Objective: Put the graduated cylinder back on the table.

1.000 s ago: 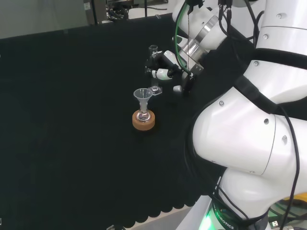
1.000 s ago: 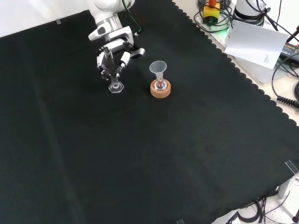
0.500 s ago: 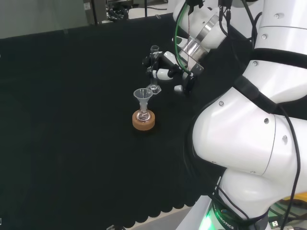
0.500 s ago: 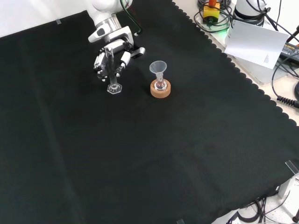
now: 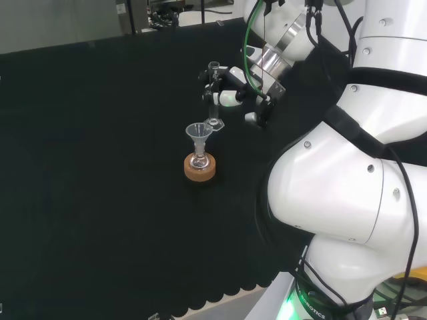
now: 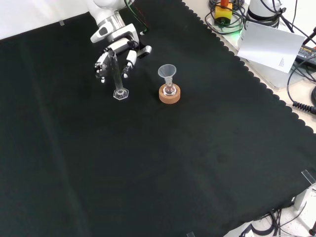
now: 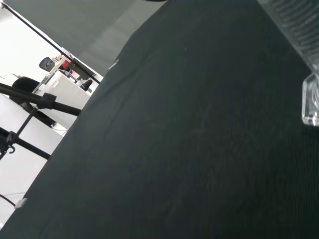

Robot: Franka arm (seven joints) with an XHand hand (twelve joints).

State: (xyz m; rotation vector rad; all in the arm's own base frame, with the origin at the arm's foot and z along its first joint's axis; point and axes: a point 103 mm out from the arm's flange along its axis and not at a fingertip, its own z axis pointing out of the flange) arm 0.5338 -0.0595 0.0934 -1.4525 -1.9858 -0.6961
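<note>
1. Graduated cylinder [image 6: 115,74] stands upright on the worktop [image 6: 197,163], left of the funnel [image 6: 167,72] in front view.
2. Hand [image 6: 117,52]: fingers [image 6: 128,58] spread, apparently gripping nothing.
3. Risk we see: a finger clips the cylinder on retreat and tips it.

Clear glossy graduated cylinder [image 6: 116,74], matt black cloth [image 6: 163,163], cork stand [image 6: 170,96].

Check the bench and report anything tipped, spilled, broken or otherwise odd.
Nothing stands out. The graduated cylinder stands upright on the black cloth, with the hand open around its upper part. The funnel sits upright in the flask on the cork ring. No spill shows.
</note>
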